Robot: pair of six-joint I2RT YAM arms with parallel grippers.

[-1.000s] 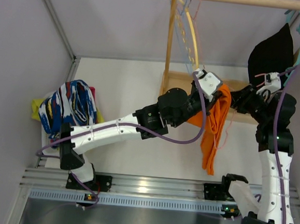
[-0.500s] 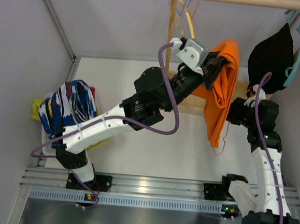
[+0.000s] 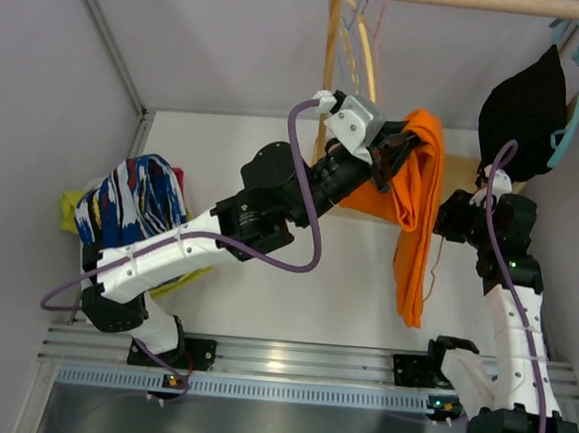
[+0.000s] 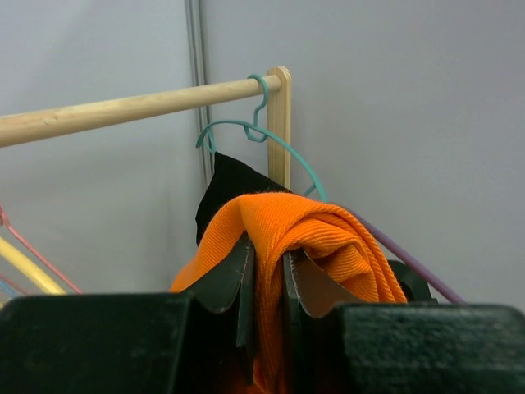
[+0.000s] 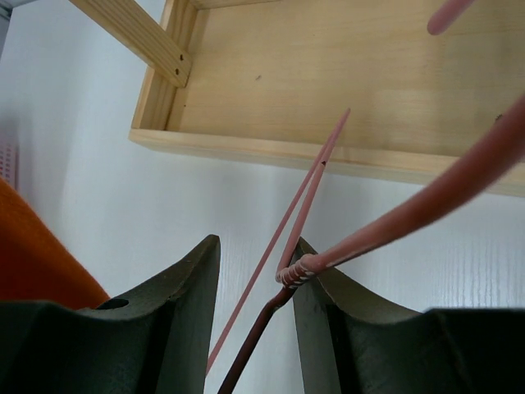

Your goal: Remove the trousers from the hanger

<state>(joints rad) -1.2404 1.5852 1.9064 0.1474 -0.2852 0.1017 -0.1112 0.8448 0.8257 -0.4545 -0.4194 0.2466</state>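
Observation:
The orange trousers (image 3: pixel 418 217) hang folded from my left gripper (image 3: pixel 393 149), raised in front of the wooden rack. In the left wrist view my left gripper (image 4: pixel 267 246) is shut on a fold of the trousers (image 4: pixel 312 226). My right gripper (image 3: pixel 458 215) is to the right of the trousers, low by the rack's base. In the right wrist view its jaws (image 5: pixel 256 250) stand apart, and the twisted neck of the pink wire hanger (image 5: pixel 305 264) leans on the right finger. A thin piece of the hanger (image 3: pixel 431 276) shows beside the trousers' hem.
A wooden rail (image 3: pixel 467 0) runs across the top with yellow and pink hangers (image 3: pixel 368 52). A black garment (image 3: pixel 524 110) hangs on a teal hanger at the right. The rack's wooden base (image 5: pixel 328 82) lies below. A pile of patterned clothes (image 3: pixel 135 204) sits at the left.
My left arm lifted the orange trousers up off the hanger, then eased slightly left and down. My right arm dropped lower with the pink hanger.

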